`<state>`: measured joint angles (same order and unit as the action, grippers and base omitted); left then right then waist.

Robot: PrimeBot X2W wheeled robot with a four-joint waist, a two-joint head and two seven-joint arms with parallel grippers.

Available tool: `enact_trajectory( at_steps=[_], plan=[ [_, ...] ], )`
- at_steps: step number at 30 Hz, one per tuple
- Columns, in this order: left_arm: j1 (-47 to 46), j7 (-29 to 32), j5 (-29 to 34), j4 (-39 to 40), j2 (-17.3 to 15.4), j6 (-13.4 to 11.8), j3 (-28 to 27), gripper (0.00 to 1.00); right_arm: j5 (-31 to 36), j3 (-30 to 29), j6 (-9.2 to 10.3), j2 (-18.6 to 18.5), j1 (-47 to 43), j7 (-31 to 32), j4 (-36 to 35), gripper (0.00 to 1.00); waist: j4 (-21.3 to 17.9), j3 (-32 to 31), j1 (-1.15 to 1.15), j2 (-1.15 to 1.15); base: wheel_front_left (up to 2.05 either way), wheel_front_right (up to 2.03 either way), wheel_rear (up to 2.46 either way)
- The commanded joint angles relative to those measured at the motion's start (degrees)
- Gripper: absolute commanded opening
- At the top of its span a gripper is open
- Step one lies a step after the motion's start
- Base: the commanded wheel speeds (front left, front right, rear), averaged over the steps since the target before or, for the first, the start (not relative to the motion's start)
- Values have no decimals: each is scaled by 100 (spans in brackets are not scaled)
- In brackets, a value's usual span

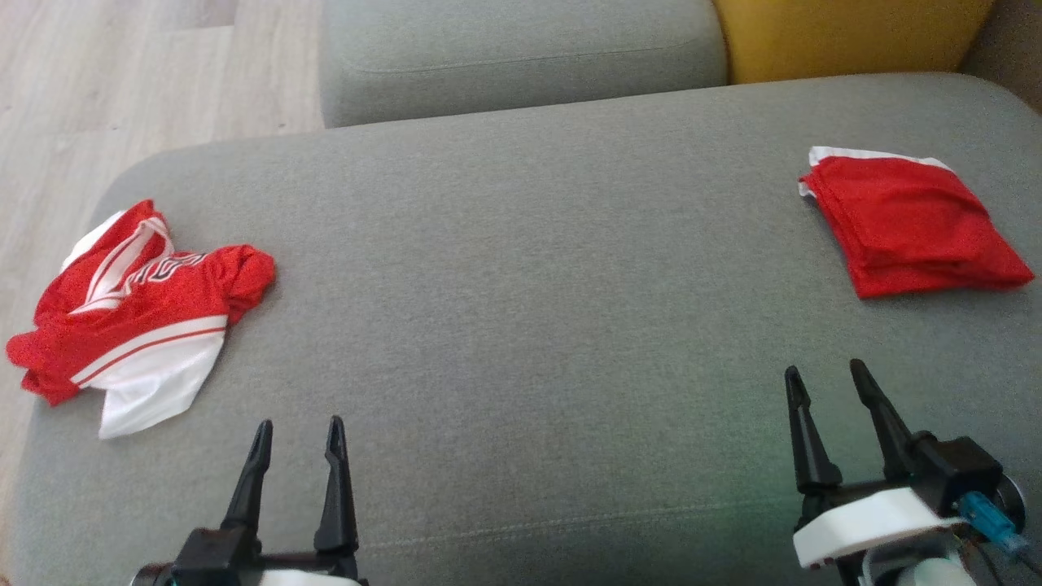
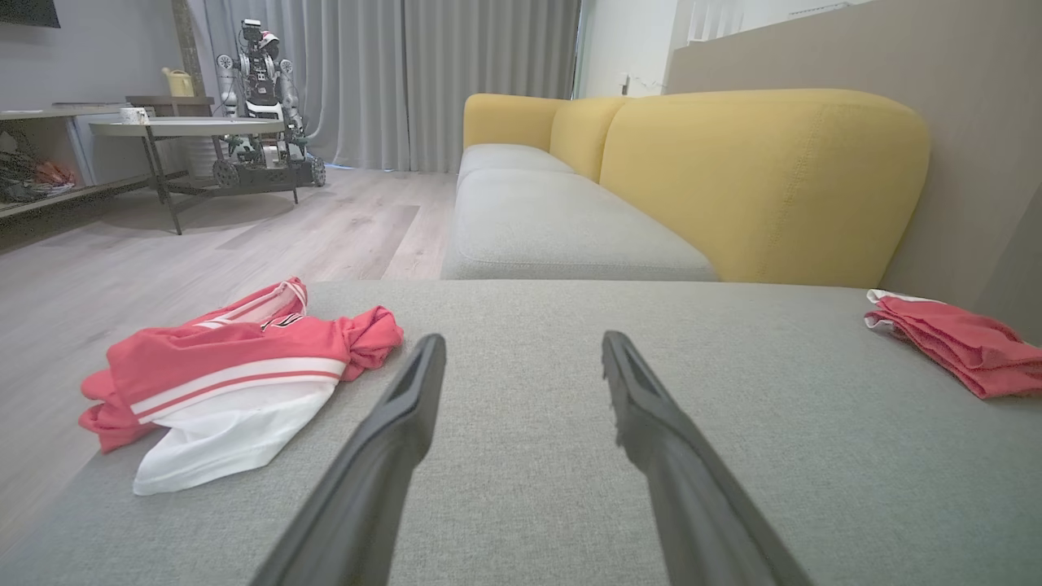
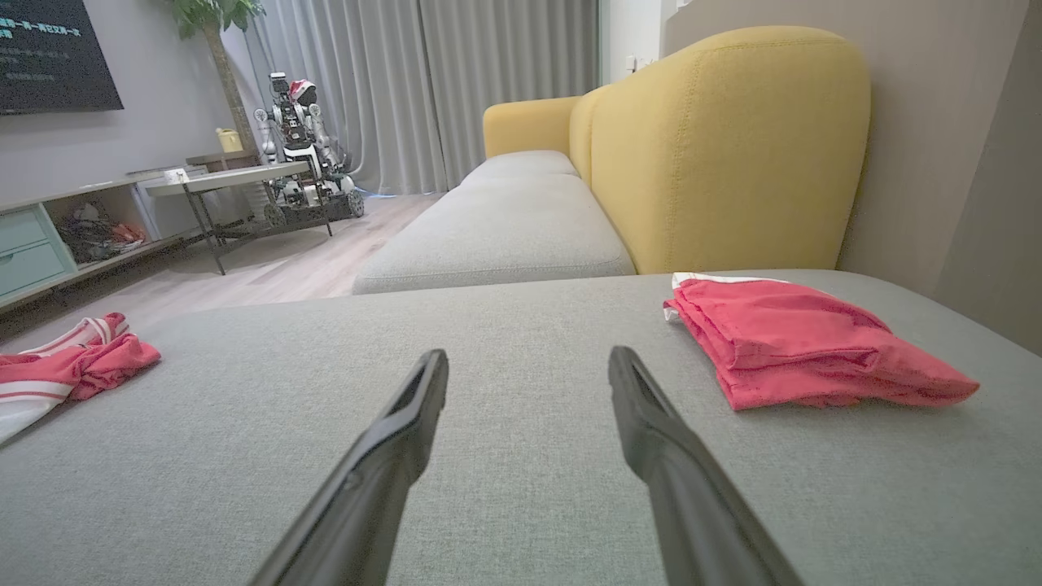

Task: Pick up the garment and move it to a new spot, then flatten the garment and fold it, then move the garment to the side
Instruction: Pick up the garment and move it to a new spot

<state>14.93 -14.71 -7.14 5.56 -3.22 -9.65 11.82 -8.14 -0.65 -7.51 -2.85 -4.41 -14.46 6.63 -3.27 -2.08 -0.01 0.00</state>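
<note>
**Q:** Where does the garment lie?
**Me:** The crumpled garment, red with a white panel and stripes, sits at the far left of the grey cushion. Its outer red fold reaches over the rounded rim, with wood floor beyond. My left jaws are near it, on its right and closer to me, not touching.

**Q:** How do the jaws stand?
**Me:** Both pairs are wide with nothing between them. The left fingers and right fingers point away from me over bare cloth near the cushion's near edge.

**Q:** How much open room is there?
**Me:** A broad bare stretch runs across the middle of the cushion. It goes from the crumpled garment to a folded red cloth on the far right. That cloth lies flat with white trim at its far edge, close to the right rim. It is well apart from the crumpled one, and my right jaws sit nearer me with a clear gap to it.

**Q:** What about the edges?
**Me:** The left side and the far-left corner are rounded, with the floor beyond them. The far side meets a second grey seat. A yellow backrest rises behind the far-right corner. A beige wall stands along the right.

**Q:** Anything further off?
**Me:** From the wrists I see another robot beside a low table in front of grey curtains, well apart across the floor. There is a dark screen on the wall. Nothing lies between my jaws and either cloth.
</note>
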Motion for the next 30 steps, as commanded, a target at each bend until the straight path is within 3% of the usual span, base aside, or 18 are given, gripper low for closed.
enact_trajectory(
  at_steps=[1, 12, 23, 30],
  plan=[
    [-213, -29, 27, 170, 34, -38, -180, 100, 20, 156, 2, -3, 52, -53, -215, 100, 80, -6, 1, 0, 0, 0, 0],
    [-119, -29, 15, 129, 35, -71, -138, 100, -86, 271, 2, -3, -37, -53, -258, 100, 805, -80, 1, 0, 0, 0, 0],
    [38, -29, 59, 157, 35, -44, -206, 100, -335, 389, 2, -3, -133, -53, -386, 100, 1828, -167, 1, 0, 0, 0, 0],
    [133, -29, 70, 184, 35, -26, -223, 100, -411, 375, 2, -3, -183, -53, -435, 100, 2172, -144, 1, 0, 0, 0, 0]
  ],
)
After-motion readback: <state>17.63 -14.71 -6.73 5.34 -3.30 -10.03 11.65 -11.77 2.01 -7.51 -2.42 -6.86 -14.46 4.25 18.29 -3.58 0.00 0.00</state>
